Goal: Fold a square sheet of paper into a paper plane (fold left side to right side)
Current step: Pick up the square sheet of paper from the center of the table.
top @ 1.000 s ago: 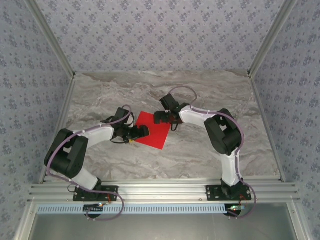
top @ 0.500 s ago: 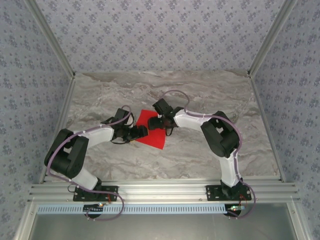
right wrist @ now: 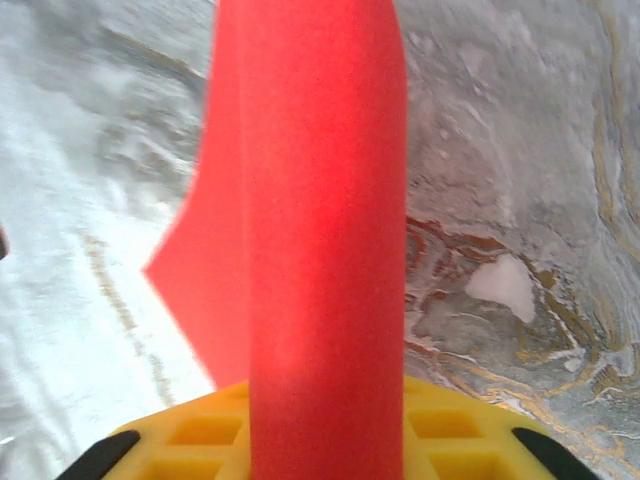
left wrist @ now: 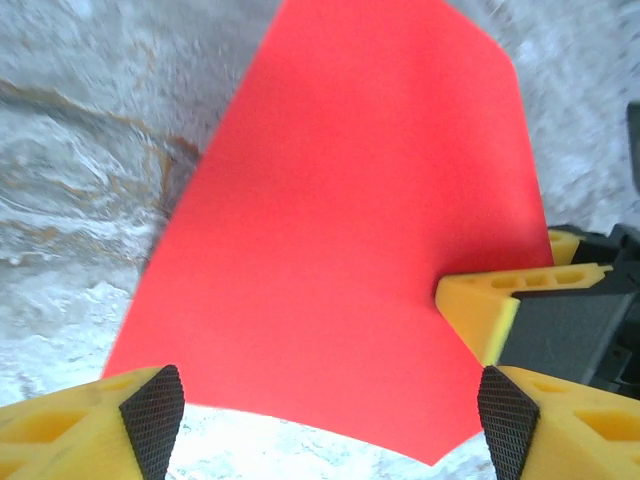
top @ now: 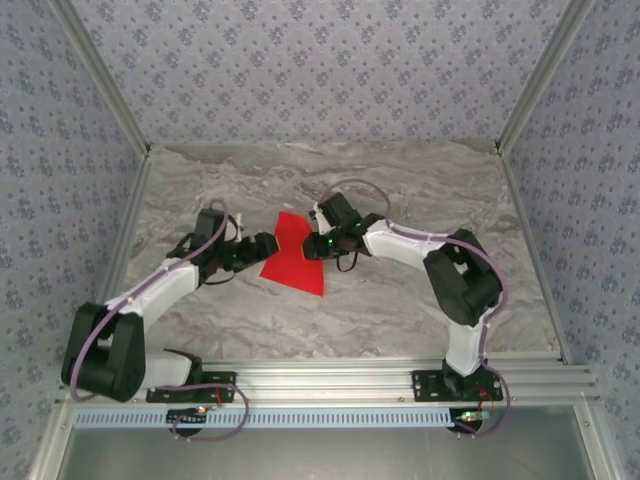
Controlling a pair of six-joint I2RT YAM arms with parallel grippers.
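While the left claw (top: 263, 243) stood with its jaws spread wide and gripped nothing, the square sheet of paper (left wrist: 350, 200) lay just ahead of it. The sheet's near edge reached in between the two black pads (left wrist: 152, 415), though we could not tell whether it brushed them. Beyond that edge the red sheet rose off the marble table (top: 420, 180) toward the right claw (top: 318, 243). That claw had closed narrow on the opposite edge, as we judged it, and held the edge lifted, with the paper arching out ahead of its fingers. We saw several ways this could fail. Nothing pinned the sheet on the left claw's side, so a pull from the right claw could drag the whole sheet across the smooth table instead of bending it. The pinch took only a thin margin of paper, which could slip out and let the sheet drop flat. The arch could also buckle to one side and set a crooked crease. Both claws were close across the sheet, so we thought a careless move might knock them together.
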